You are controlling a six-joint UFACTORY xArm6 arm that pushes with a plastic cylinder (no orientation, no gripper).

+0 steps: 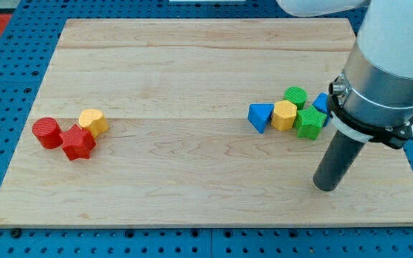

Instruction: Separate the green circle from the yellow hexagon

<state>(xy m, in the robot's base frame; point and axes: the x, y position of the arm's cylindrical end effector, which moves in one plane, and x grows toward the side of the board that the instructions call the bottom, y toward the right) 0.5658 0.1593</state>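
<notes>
The green circle (295, 96) sits at the view's right, touching the upper right of the yellow hexagon (284, 115). A blue triangle (261, 116) touches the hexagon's left side. A green star-like block (310, 122) touches its right side. A blue block (323, 104) lies behind that, partly hidden by the arm. My tip (327, 185) rests on the board below and to the right of this cluster, apart from every block.
At the view's left lie a red circle (47, 132), a red star (78, 142) and a second yellow block (93, 122), all touching. The wooden board (192, 72) has a blue pegboard around it. The arm's body covers the board's upper right.
</notes>
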